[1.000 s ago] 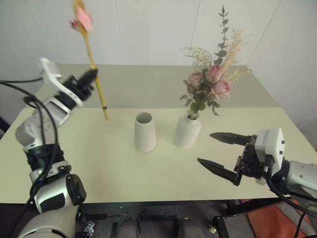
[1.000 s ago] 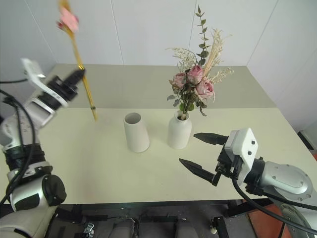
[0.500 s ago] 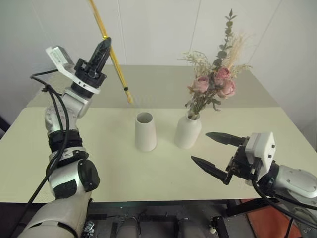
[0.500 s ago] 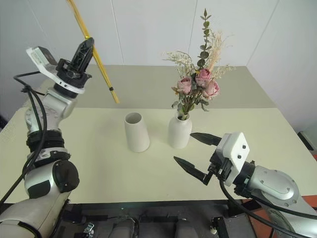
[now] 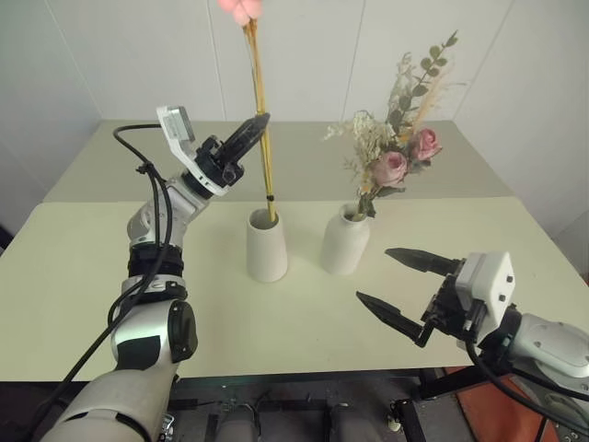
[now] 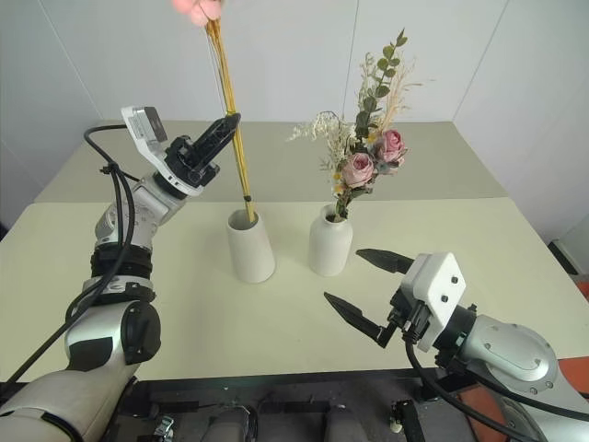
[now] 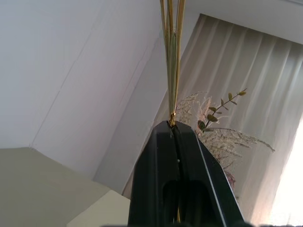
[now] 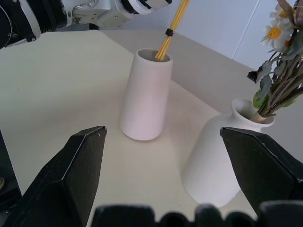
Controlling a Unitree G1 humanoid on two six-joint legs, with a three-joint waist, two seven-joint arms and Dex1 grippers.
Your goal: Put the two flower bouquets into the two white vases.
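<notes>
My left gripper (image 5: 259, 121) is shut on the slim bouquet of yellow stalks (image 5: 261, 138), which stands almost upright with its pink flower (image 5: 239, 7) at the top. The stalks' lower ends sit in the mouth of the tapered white vase (image 5: 265, 245), as the right wrist view confirms at the vase's rim (image 8: 154, 54). The fuller bouquet of pink roses and grasses (image 5: 398, 147) stands in the narrow-necked white vase (image 5: 345, 241) to the right. My right gripper (image 5: 400, 285) is open and empty, low at the table's front right, apart from both vases.
The pale table (image 5: 83, 276) carries the two vases near its middle. A second table surface (image 5: 304, 157) lies behind, against a white wall.
My left arm swung the yellow stalks to the right and turned them upright, bringing their lower ends from left of the tapered vase into its mouth. The right gripper stayed put.
</notes>
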